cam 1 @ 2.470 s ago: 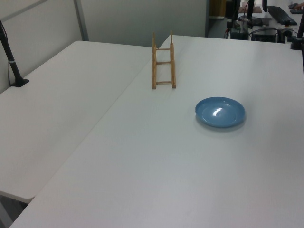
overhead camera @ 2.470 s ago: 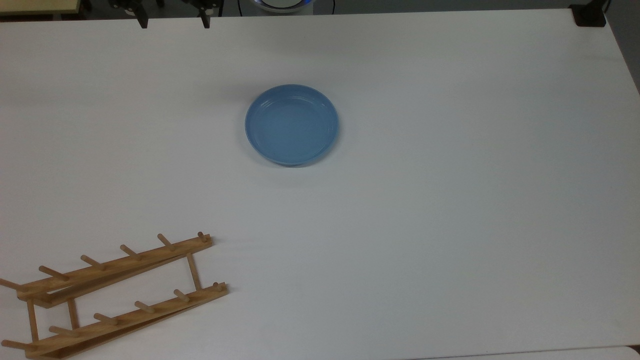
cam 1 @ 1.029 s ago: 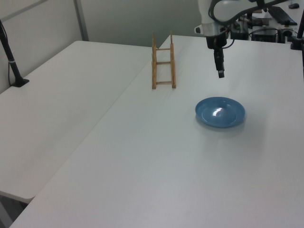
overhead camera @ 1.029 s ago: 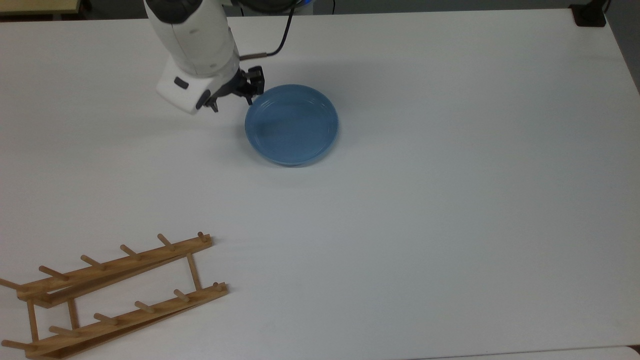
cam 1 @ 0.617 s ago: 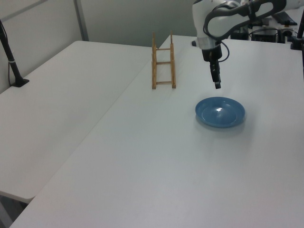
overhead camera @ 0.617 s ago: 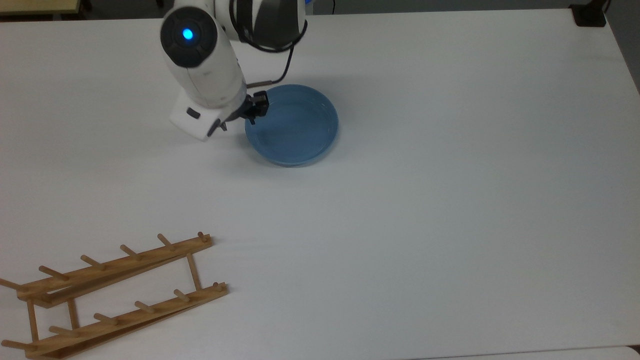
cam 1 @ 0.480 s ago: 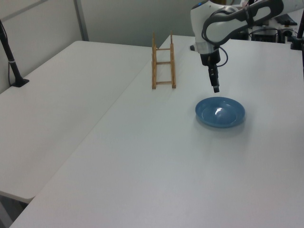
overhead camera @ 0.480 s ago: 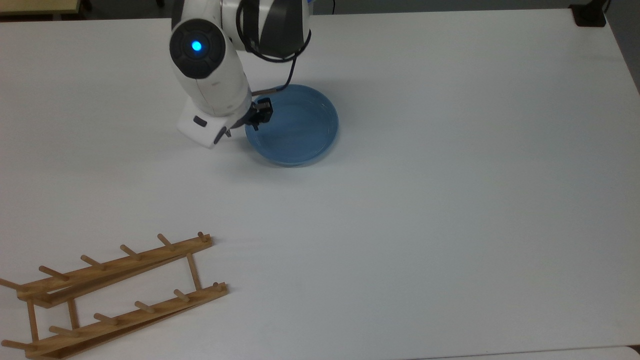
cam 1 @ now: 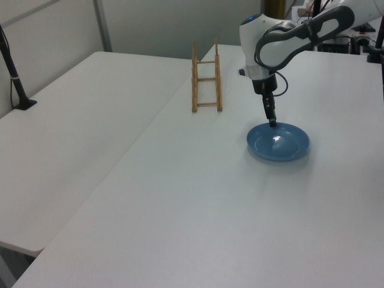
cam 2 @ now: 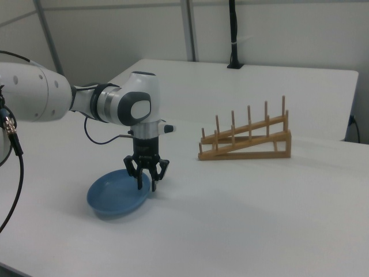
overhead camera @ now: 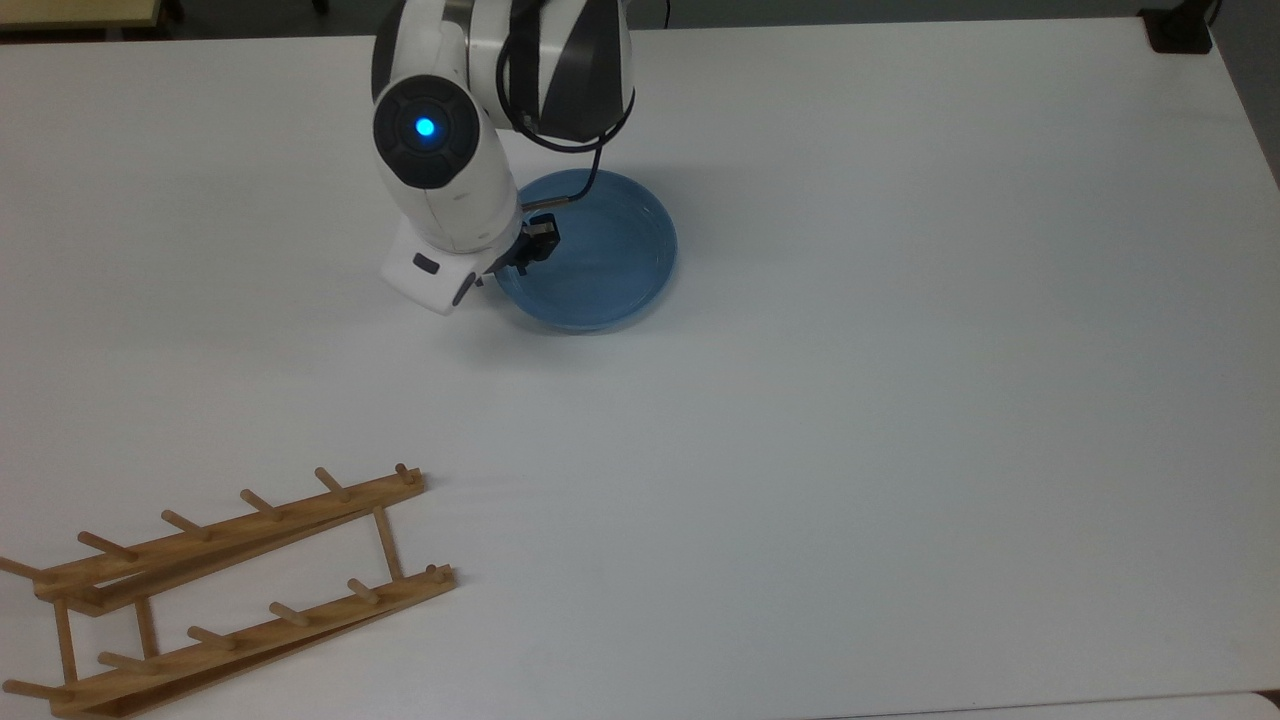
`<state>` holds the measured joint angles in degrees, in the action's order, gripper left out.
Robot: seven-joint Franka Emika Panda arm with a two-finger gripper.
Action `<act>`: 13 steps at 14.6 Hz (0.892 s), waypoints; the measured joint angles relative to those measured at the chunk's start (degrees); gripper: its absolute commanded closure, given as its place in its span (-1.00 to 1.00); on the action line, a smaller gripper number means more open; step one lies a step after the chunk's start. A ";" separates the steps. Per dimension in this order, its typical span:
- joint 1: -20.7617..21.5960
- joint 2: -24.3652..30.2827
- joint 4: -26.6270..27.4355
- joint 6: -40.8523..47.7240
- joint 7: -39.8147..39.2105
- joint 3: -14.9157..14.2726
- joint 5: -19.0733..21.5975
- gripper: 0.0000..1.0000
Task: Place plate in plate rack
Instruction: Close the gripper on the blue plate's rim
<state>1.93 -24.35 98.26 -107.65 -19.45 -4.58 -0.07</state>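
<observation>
A wide white desk [overhead camera: 900,400] in an office corner carries everything. The plate [overhead camera: 600,255] lies flat on it, directly under the fingers [cam 2: 140,180], which straddle the rim: one finger hangs over the well, the other outside the edge. They are spread apart and grip nothing, their tips close above the rim; whether they touch it I cannot tell. The rack [overhead camera: 230,590] stands well away from the fingers, toward the lower left corner of the top view, its pegs bare.

From here the risk, I judge, is a thin pinch on a shallow, slanted rim. If the fingers close too high, the plate may slip or swing when lifted. Descending off-line could press the rim and tip or skid the plate.
</observation>
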 measured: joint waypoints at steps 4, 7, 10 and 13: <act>0.48 -1.27 0.11 -1.89 0.00 0.00 -0.03 0.49; 0.48 -1.58 0.11 -2.22 0.00 0.00 -0.04 0.74; 0.49 -1.24 0.03 -2.22 -0.04 0.00 -0.04 1.00; 0.49 -0.99 0.02 -2.22 -0.30 0.00 -0.04 1.00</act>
<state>2.42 -25.34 98.28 -109.87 -19.75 -4.58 -0.10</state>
